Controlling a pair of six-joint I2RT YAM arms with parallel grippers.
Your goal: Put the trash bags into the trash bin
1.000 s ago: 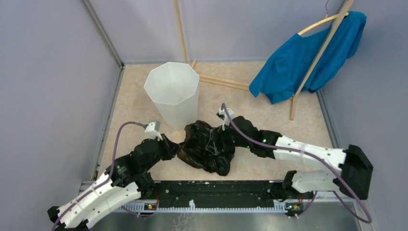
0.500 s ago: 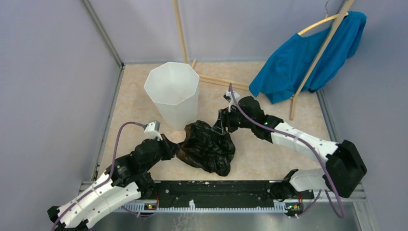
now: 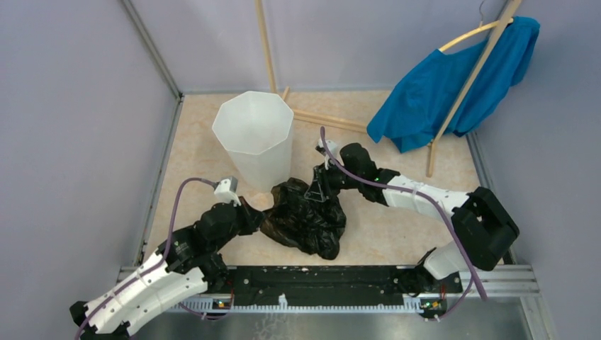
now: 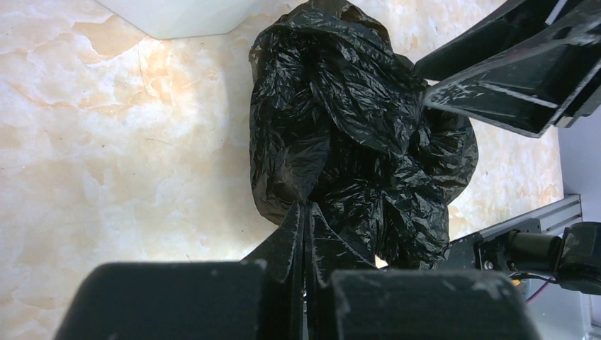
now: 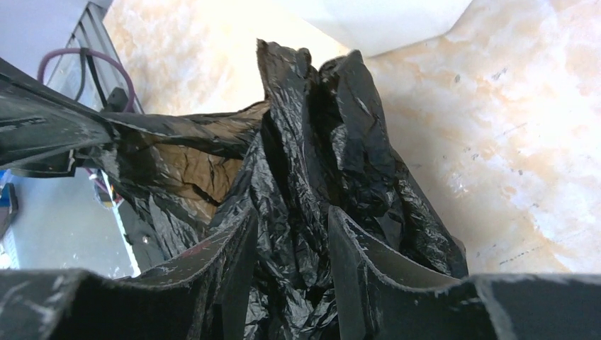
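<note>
The black trash bag (image 3: pixel 308 219) lies crumpled on the marble floor in front of the white faceted trash bin (image 3: pixel 253 134). My left gripper (image 3: pixel 256 216) is shut on the bag's left edge; the left wrist view shows the closed tips (image 4: pixel 306 212) pinching the bag (image 4: pixel 354 127). My right gripper (image 3: pixel 317 188) is at the bag's far side near the bin's base. Its jaws (image 5: pixel 290 227) are part open around a bunched fold of the bag (image 5: pixel 333 142), and a brownish stretched part runs toward the left gripper. The bin's base also shows in the left wrist view (image 4: pixel 177 14) and the right wrist view (image 5: pixel 383 21).
A blue cloth (image 3: pixel 453 78) hangs on a wooden rack at the back right, and the rack's foot bars lie behind the bin. Grey walls enclose the floor on three sides. A black rail (image 3: pixel 319 280) runs along the near edge.
My right gripper has moved from over the bag's middle to its far side near the bin. The left arm has not moved.
</note>
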